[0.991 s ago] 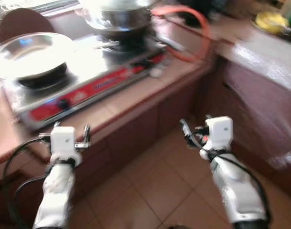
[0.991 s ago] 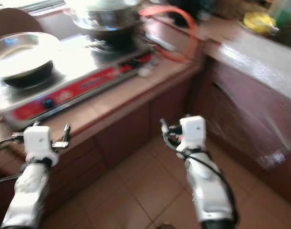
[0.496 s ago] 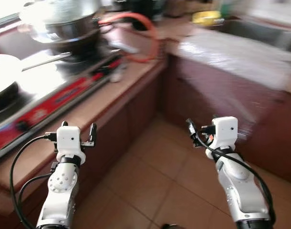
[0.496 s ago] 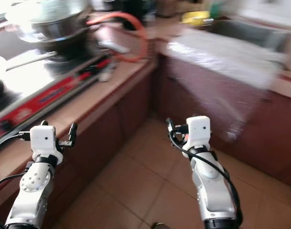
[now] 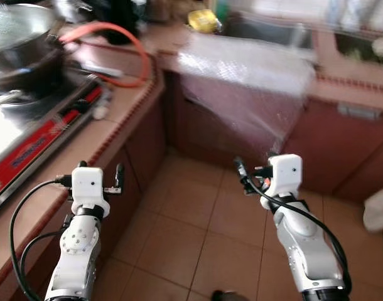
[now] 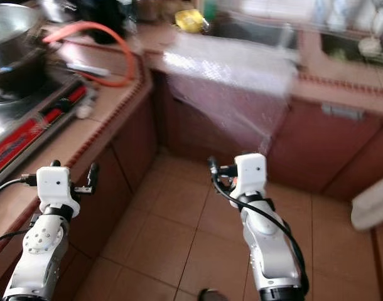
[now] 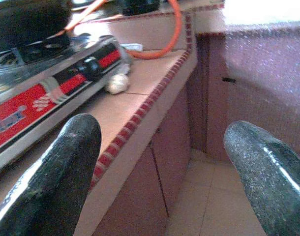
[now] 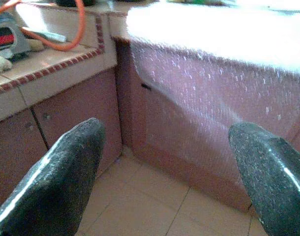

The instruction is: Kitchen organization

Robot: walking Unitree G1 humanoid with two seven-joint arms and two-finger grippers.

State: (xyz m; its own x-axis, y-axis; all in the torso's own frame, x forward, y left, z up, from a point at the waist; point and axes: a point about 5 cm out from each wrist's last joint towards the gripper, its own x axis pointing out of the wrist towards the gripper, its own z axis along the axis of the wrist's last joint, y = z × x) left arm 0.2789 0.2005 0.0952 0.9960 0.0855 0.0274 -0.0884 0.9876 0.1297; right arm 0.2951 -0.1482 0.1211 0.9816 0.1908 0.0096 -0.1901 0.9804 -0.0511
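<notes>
both arms are raised in front of the body, forearms angled up and wrists level, over the tiled floor point(image 5: 198, 232) of a kitchen corner. the left gripper point(image 7: 162, 162) hangs just beside the edge of the tiled counter point(image 5: 85, 141), its 2 black fingers point(image 7: 56, 172) spread wide with nothing between them. the right gripper point(image 8: 165, 167) hangs over the floor, well apart from the cabinets, its 2 fingers point(image 8: 56, 172) also spread wide and empty.

on the counter to the robot's left sits 1 gas stove point(image 5: 34, 135) with a red front panel, and 1 metal pot point(image 5: 19, 34) rests on its burner. 1 orange hose point(image 5: 125, 44) loops across the counter behind the stove. a small pale lump point(image 7: 117, 82) lies on the tiles, touching the stove's front edge.

ahead, 1 sheet of clear bubble wrap point(image 5: 248, 69) drapes over the far counter and down the cabinet fronts point(image 5: 333, 144). 1 yellow object point(image 5: 203, 20), too blurred to identify, sits on that counter near the corner. 1 pale object point(image 5: 378, 210) shows at the right edge near the floor, too blurred to tell what it is.
</notes>
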